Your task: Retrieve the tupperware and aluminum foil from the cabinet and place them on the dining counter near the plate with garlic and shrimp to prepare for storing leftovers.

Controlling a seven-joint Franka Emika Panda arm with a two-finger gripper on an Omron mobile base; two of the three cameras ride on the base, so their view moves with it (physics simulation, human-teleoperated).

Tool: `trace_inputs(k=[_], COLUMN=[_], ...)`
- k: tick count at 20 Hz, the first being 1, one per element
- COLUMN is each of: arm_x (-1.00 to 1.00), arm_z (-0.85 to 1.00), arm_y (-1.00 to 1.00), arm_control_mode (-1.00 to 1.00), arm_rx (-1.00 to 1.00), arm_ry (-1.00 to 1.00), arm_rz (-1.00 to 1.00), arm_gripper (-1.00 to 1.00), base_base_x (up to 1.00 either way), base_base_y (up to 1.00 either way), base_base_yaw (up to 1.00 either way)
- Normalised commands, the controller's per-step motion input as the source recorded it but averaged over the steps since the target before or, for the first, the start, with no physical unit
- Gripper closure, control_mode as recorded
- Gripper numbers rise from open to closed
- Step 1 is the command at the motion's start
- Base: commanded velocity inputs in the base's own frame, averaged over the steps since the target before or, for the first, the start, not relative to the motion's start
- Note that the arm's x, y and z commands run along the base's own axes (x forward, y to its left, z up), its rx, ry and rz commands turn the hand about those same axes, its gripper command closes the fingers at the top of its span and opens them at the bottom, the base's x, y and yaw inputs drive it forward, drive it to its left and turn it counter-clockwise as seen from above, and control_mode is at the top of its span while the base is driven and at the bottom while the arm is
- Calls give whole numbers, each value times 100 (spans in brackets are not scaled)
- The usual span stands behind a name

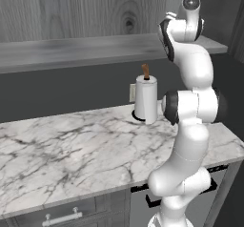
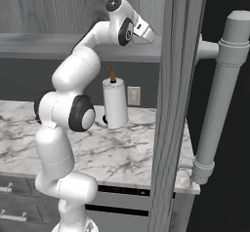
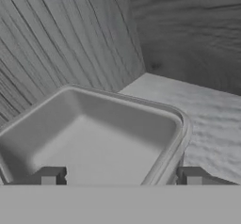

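Two fingertips spread wide, end effector (image 3: 120,176) straddling tupperware (image 3: 94,138) (on cabinet (image 3: 207,110) shelf), nothing pinched

Matt plastic tupperware (image 3: 94,138), wood-grain cabinet (image 3: 70,39)

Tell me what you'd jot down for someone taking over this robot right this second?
Gripper: open, fingertips either side of the tupperware's near rim, not yet closed on it.
Tupperware: on the cabinet shelf, in the back corner.
Paper towel roll stands on the marble worktop below.
Done: arm has reached into the cabinet.
Left: grasp the tupperware, carry it to the dining counter, then fetch the foil too.
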Motion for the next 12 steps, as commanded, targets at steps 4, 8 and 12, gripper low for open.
trace_inputs(k=[4,8,12], arm_x=[11,-5,-56], arm_z=[-26,-28,-45], arm_y=[1,14,45], arm_control_mode=[-100,-100,-100], arm_rx=[0,0,-1], arm_ry=[-1,-3,-9], arm_rz=[0,0,-10], arm_gripper=[100,100,100], base_base_x=[0,0,0], base_base_y=[0,0,0], base_base_yaw=[0,0,0])
